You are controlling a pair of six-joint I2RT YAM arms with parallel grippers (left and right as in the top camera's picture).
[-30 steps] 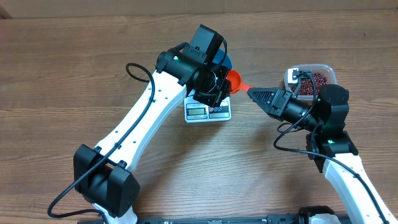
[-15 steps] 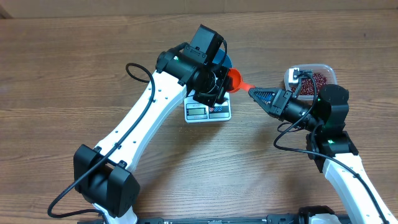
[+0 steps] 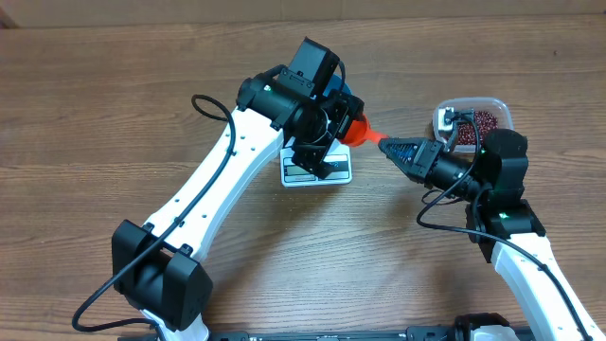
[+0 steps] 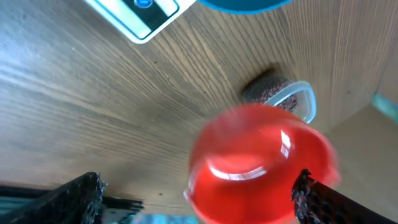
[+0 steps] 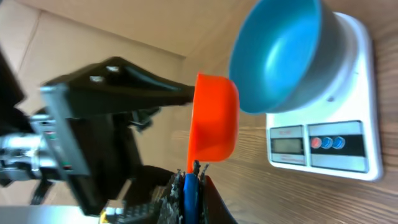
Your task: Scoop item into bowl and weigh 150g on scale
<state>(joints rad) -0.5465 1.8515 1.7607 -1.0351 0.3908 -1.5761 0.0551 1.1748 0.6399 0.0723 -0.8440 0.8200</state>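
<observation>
The orange-red scoop hangs over the table between the two arms, its cup empty. My right gripper is shut on the scoop's blue handle. Around the cup, my left gripper stands open, one finger on each side of it and the cup close to the right-hand finger. The blue bowl sits empty on the white scale, mostly hidden under the left arm in the overhead view. The dark red beans lie in a clear tub at the right.
The left arm's wrist covers the bowl and much of the scale from above. The right arm's wrist camera shows over the tub's left end. The table's far edge runs along the top of the overhead view.
My left gripper has gone from shut to open, letting go of the scoop's cup. The right gripper has closed fully on the handle. The scoop has shifted slightly.
</observation>
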